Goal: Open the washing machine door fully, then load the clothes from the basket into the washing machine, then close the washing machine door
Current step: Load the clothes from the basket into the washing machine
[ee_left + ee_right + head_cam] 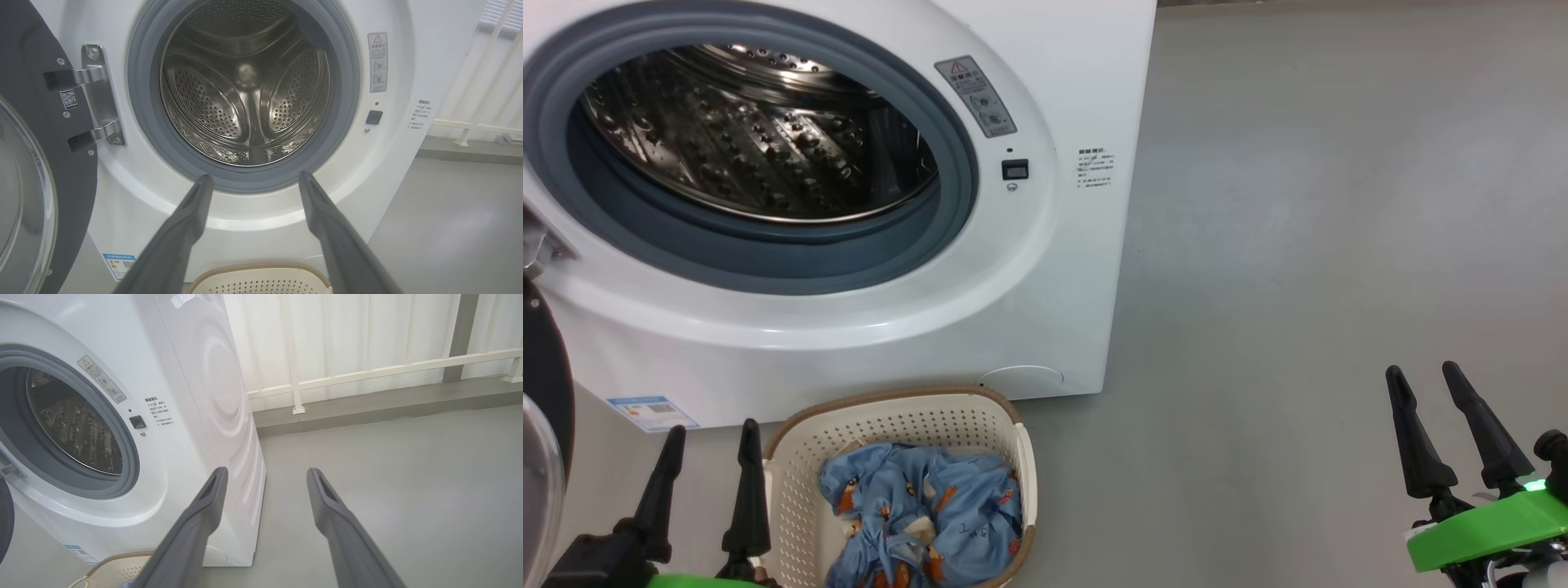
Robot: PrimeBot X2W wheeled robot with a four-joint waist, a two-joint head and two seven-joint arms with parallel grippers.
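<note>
Clothes [947, 506] in basket [882, 430]: soft, light, limp fabric, likely to trail; best pinched at a raised fold mid-heap. Left gripper [713, 426] and right gripper [1423, 369]: fingers spread, empty

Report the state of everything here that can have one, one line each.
washing machine door: swung wide open on its hinges.
drum: empty, no fabric inside.
basket: upright on the floor in front of the washing machine, loaded.
clothes: bunched in the basket, none loaded yet.
left gripper: open, fingers apart, holding nothing.
right gripper: open, holding nothing.
</note>
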